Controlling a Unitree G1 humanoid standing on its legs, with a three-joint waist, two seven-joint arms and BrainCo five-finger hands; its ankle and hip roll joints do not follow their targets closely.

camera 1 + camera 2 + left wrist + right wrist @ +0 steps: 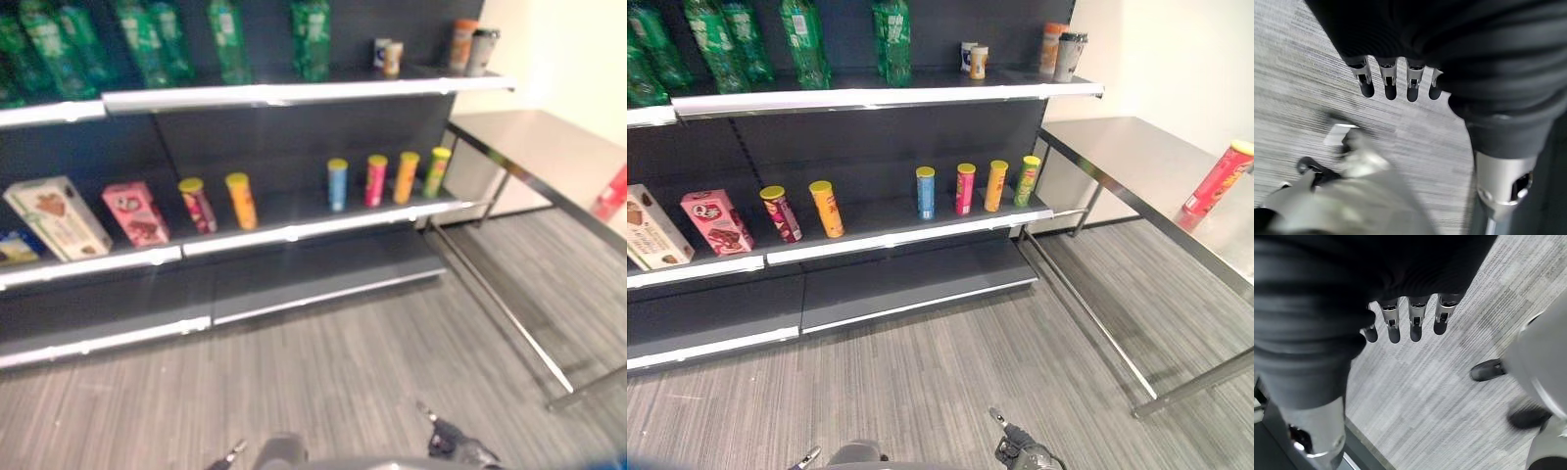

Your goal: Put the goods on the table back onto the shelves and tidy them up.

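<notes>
Both hands hang low over the grey floor [950, 362], well short of the shelves. Left hand [1396, 81]: fingers straight and relaxed, holding nothing. Right hand [1405, 320]: likewise released and empty. The table [1136, 162] stands just right of the shelves; a red can [1218, 177] stands upright on it near its front edge. On the middle shelf [892, 223] stand six cans [965, 188] and three boxes [717, 221]. The top shelf [882, 95] carries green bottles [892, 41] and small cups [972, 59].

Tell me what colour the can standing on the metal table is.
Red with a yellow lid; the can shows best in the right eye view.
</notes>
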